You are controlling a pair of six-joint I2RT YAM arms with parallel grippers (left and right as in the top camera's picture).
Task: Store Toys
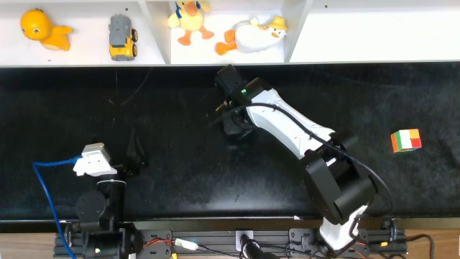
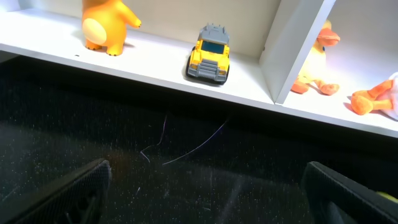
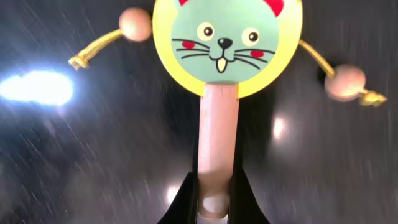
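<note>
A black mat (image 1: 180, 180) covers the table. A white shelf (image 1: 230, 60) along 12 o'clock holds a truck (image 1: 122, 37) and a duck (image 1: 44, 30). Near centre, the right gripper (image 3: 214, 194) clamps the rattle (image 3: 227, 46) by its handle, over the mat. The left gripper (image 2: 208, 186), at 8 o'clock, is spread and holds nothing. A cube (image 1: 406, 140) lies at 3 o'clock.

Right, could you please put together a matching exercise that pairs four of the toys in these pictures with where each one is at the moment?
Things:
1. yellow toy truck
2. cat-face rattle
3. colour cube
4. white plush duck

Places:
A. on the black mat, near its right end
B. lying in the middle compartment of the shelf
C. standing in the left compartment
D. held by its handle in the right gripper

Pairs: 1-C, 2-D, 3-A, 4-B.
</note>
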